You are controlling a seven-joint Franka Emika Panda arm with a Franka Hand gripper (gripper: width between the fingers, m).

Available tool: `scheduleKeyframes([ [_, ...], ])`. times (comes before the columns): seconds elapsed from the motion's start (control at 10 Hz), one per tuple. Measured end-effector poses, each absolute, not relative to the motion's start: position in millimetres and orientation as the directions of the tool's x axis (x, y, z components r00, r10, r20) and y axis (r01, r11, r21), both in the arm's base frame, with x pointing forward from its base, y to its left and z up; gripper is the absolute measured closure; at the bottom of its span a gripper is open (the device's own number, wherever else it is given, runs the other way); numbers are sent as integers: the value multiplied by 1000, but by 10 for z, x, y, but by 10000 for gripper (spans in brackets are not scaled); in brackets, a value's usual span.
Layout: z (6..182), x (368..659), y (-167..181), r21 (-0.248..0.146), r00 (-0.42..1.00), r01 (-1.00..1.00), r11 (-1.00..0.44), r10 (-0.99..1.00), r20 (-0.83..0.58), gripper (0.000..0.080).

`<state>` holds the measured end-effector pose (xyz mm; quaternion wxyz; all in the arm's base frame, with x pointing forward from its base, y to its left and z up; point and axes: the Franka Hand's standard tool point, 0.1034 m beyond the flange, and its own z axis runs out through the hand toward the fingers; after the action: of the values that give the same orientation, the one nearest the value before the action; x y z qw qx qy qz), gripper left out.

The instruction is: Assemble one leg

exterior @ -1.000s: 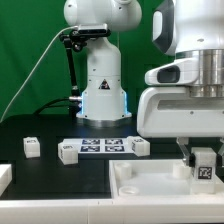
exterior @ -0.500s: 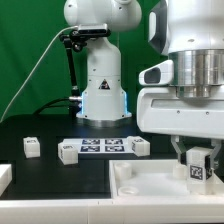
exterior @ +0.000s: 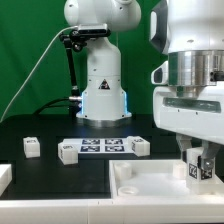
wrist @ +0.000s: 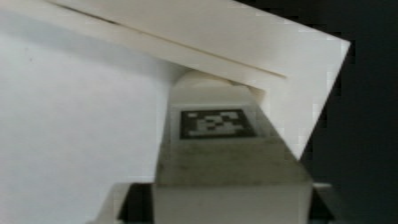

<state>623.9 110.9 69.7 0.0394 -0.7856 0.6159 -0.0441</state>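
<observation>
Leg gripped over the tray-like panel — no readable writing, only marker tags.
Panel (exterior: 150, 180) fills the exterior view's lower right; marker board (exterior: 103, 147) lies on the table behind, loose blocks (exterior: 32, 147) well apart. Gripper (exterior: 199, 160) clamps the leg (wrist: 221, 140) — tag facing out, near the panel's corner edge.

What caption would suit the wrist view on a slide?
Pincer holding the tagged leg over the white panel.

Exterior view: arm (exterior: 195, 60) and panel (exterior: 150, 182) cropped at the right edge. Wrist view: fingers (wrist: 134, 200) blurred; leg (wrist: 222, 150) cut off.
</observation>
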Motion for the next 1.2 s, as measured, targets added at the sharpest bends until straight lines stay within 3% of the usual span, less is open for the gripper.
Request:
scheduleKeyframes([
  [0.1,693,6238,1112,-116,240,-964,-241,-971,21,507],
  [0.2,688,6236,1111,-115,267,-956,-268,-963,24,415],
  [0.3,687,6236,1113,-115,268,-956,-269,-963,24,241],
  [0.4,693,6240,1119,-111,338,-934,-340,-940,35,241],
  [0.5,692,6236,1149,-105,447,-887,-449,-893,47,169],
  [0.9,698,6229,1221,-69,788,-606,-793,-610,84,151],
  [1.2,700,6238,1185,-39,936,-335,-941,-337,101,151],
])
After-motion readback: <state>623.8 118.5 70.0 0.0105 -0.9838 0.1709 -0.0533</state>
